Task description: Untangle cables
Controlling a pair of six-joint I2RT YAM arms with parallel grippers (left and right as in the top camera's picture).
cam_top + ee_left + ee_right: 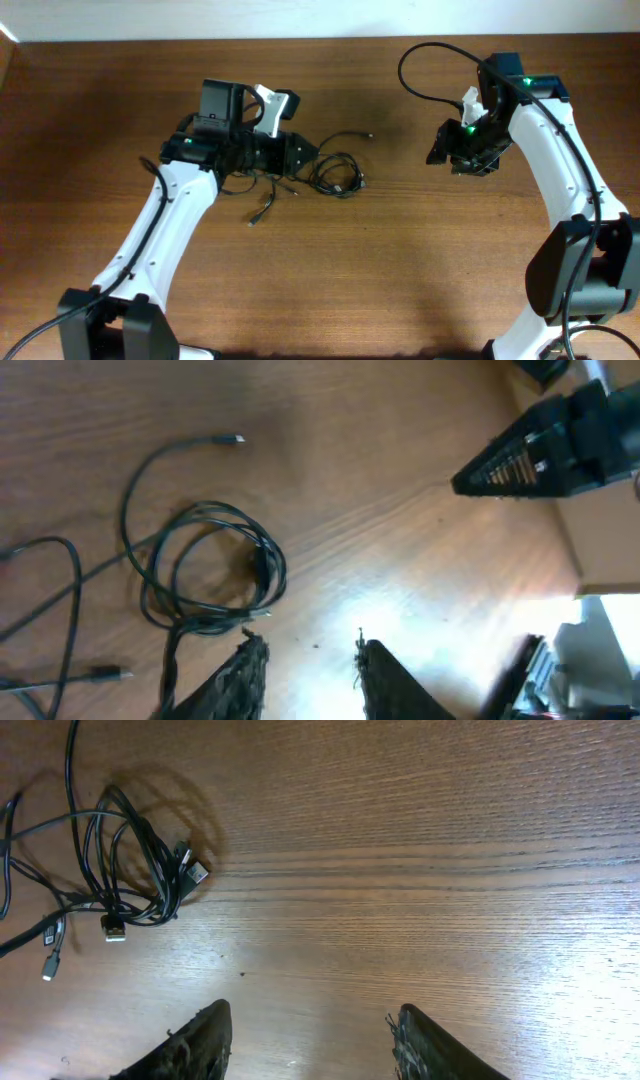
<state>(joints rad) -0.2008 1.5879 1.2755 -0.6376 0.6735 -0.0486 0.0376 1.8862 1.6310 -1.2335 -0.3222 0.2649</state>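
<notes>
The cables [336, 176] are thin black cords lying in loose loops on the wooden table between my two arms. One plug end [369, 135] trails toward the back, and another strand [264, 207] runs to the front left. My left gripper [306, 156] is just left of the loops and open. In the left wrist view the coil [212, 565] lies ahead and left of the left gripper [308, 658], with one strand passing outside the left finger [245, 675]. My right gripper [438, 152] hangs open, well right of the cables. Bare wood shows in the right gripper [310, 1025], and the tangle [130, 870] lies far left.
A white-and-black camera mount [272, 104] sits on the left arm's wrist. The right arm's own thick black cable [430, 60] loops behind it. The table's back edge [320, 40] meets a pale wall. Bare wood [400, 250] stretches in front of the cables.
</notes>
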